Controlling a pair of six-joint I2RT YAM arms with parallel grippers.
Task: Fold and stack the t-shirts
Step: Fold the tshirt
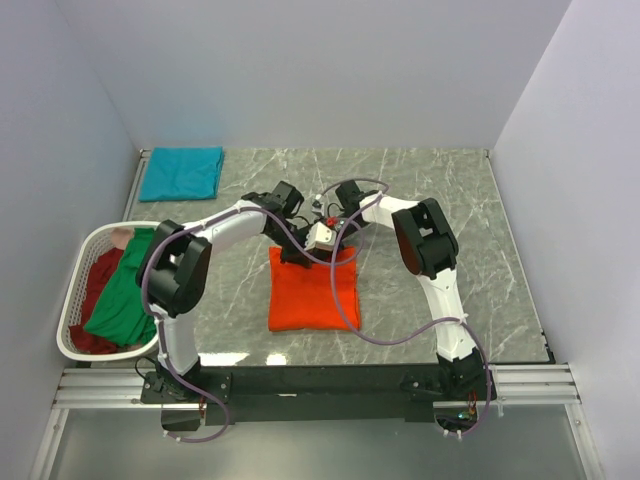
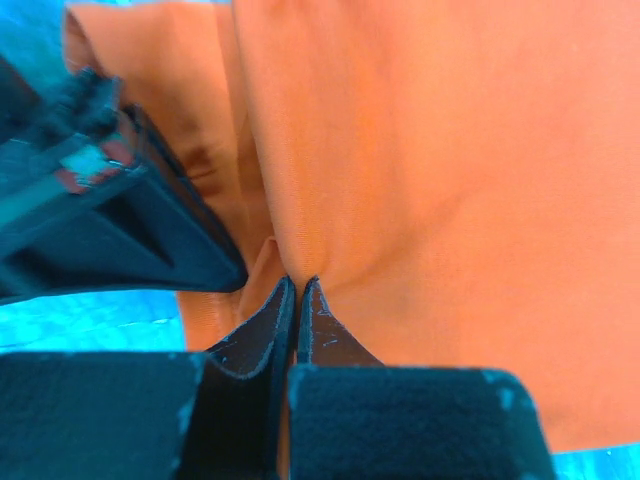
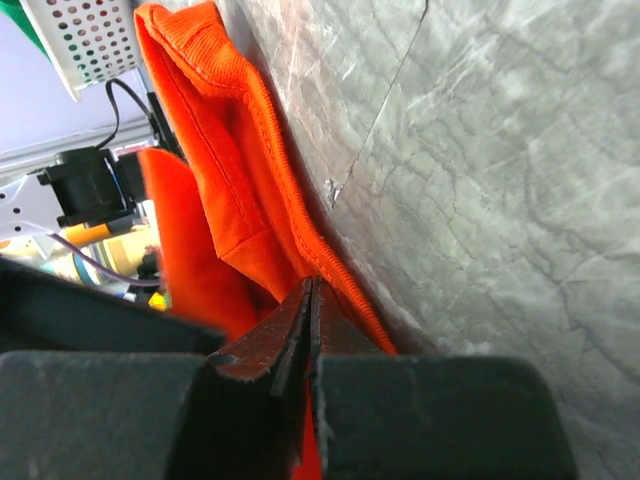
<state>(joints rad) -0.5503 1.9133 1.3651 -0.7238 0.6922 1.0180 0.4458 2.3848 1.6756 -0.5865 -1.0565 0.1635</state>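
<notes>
A bright orange t-shirt (image 1: 312,292) lies folded on the marble table in front of the arms. Both grippers are down at its far edge. My left gripper (image 2: 298,283) is shut on a pinch of the orange cloth (image 2: 430,180), near the middle of the shirt's far edge. My right gripper (image 3: 313,285) is shut on the orange shirt's hemmed edge (image 3: 225,170), close beside the left one (image 1: 338,250). A teal t-shirt (image 1: 182,172) lies folded at the back left corner. A green t-shirt (image 1: 122,292) and a dark red one (image 1: 94,272) sit crumpled in the basket.
The white slatted laundry basket (image 1: 100,232) stands at the table's left edge; part of it shows in the right wrist view (image 3: 90,35). White walls close in the table at the back and sides. Purple cables loop from both arms over the orange shirt.
</notes>
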